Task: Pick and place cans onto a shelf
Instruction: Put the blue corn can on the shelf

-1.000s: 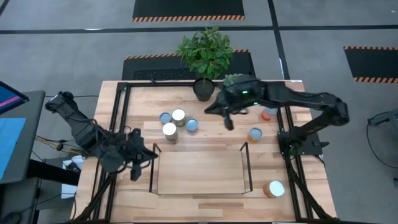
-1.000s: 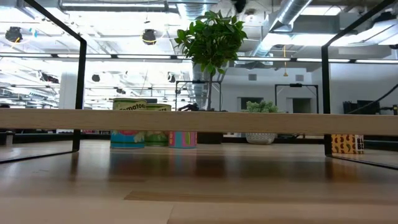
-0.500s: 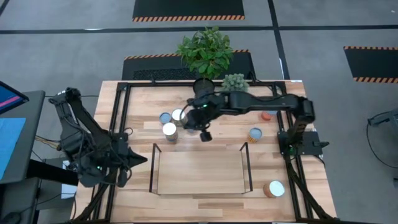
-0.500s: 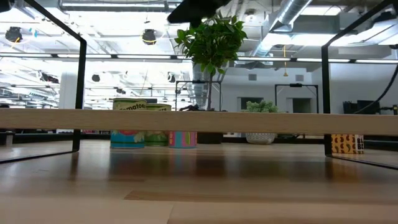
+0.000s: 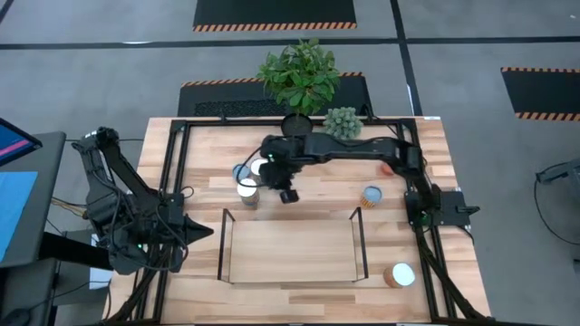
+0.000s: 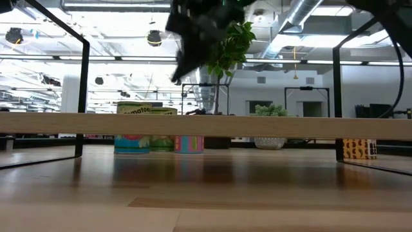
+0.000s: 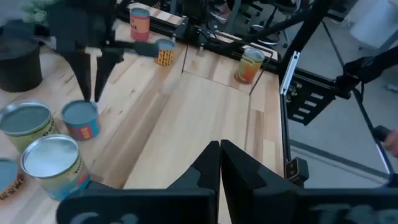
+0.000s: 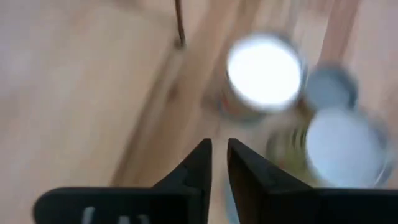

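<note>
The cans (image 5: 246, 188) are grouped on the table (image 5: 426, 145) just behind the left end of the shelf (image 5: 290, 249). From above, a white-topped can, a pale-blue top (image 5: 239, 171) and another light top (image 5: 258, 167) are seen close together. The right gripper (image 5: 286, 192) is held over the table just beside this group, on its right side, between the cans and the shelf's back edge. In the right wrist view its two dark fingers (image 8: 200, 163) are seen a little apart, with a narrow gap between them, and nothing is held. The white-topped can (image 8: 264, 71) lies just ahead of the fingertips. More cans are found further right: one (image 5: 372, 195) near the shelf's right end, and one (image 5: 399, 274) near the table's front right corner. The left gripper (image 7: 219, 163) is parked at the table's left edge, with its fingers pressed together and nothing in them. A plant pot (image 5: 296, 127) is stood at the back.
</note>
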Controlling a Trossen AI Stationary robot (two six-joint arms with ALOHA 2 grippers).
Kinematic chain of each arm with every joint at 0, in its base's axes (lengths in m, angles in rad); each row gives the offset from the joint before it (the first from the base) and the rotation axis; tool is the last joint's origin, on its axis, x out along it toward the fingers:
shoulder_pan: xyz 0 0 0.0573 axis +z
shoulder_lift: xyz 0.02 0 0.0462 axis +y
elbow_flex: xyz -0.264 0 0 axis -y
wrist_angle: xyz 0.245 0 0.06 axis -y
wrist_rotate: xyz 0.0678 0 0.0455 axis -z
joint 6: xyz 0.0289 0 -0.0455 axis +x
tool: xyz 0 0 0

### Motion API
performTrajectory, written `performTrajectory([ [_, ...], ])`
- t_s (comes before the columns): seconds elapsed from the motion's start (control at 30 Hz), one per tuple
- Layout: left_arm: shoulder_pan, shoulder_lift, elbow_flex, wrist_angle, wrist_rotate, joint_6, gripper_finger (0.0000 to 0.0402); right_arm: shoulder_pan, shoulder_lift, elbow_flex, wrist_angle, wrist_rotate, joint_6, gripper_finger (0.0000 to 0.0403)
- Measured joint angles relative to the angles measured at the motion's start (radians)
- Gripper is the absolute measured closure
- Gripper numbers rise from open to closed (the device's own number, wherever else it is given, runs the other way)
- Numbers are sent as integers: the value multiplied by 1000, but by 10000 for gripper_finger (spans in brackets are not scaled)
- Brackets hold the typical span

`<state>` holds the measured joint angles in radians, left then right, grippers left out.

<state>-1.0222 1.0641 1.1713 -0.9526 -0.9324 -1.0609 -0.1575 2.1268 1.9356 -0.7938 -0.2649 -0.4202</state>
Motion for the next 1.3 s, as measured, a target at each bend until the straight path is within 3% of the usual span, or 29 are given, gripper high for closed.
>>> performTrajectory([
  [0.2, 0, 0, 0, 0, 1, 4, 401, -37, 25, 1, -131, 4, 6, 276],
  [0.6, 1, 0, 0, -10, -19, 21, 402, -12, 46, -30, -112, 35, -41, 170],
  [0.87, 1, 0, 0, -8, -24, 21, 401, -10, 96, -26, -56, 160, -29, 170],
  [1.3, 1, 1, 0, -8, -25, 31, 402, -13, 120, -28, -92, 158, 3, 178],
])
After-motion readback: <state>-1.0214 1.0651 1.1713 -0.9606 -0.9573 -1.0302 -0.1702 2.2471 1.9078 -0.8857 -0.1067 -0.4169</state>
